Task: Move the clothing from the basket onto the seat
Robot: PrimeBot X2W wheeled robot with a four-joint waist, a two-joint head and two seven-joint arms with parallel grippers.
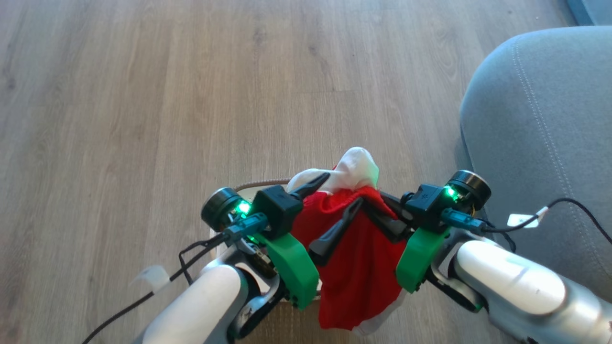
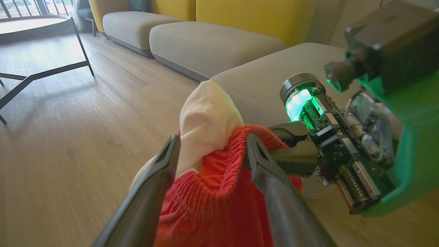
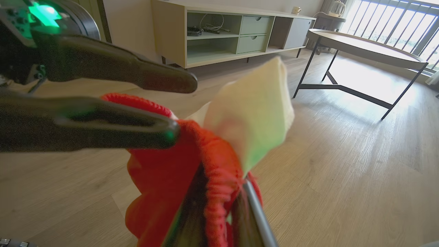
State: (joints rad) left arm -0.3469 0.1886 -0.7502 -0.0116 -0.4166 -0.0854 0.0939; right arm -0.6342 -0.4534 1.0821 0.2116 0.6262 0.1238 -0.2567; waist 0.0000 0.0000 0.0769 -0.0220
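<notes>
a: fig. 1, seen from the room. what is the bundle of bright red thin fabric with white panels (image 1: 356, 258)?

b: that is the clothing. it hangs in the air between the two arms, over the small oval cream-white perforated plastic basket with a brown woven-look rim (image 1: 262, 183). the basket stands on the pale wood plank floor (image 1: 119, 95). whether the lower hem clears the basket, i cannot tell.

a: and the left gripper (image 1: 343, 189)?

b: its two long dark fingers (image 2: 169, 154) are spread wide. one stands on each side of the upper folds, and they clamp nothing.

a: the right gripper (image 1: 375, 208)?

b: its fingers (image 3: 190, 212) are pressed together and pinch the ribbed red edge. in the right wrist view the fabric bunches between them, and the white flap stands up above.

a: where is the seat?

b: the large grey fabric-upholstered seat cushion with rounded corners and pale stitching (image 1: 540, 143) lies on the robot's right, beside the right arm and apart from the clothing.
</notes>
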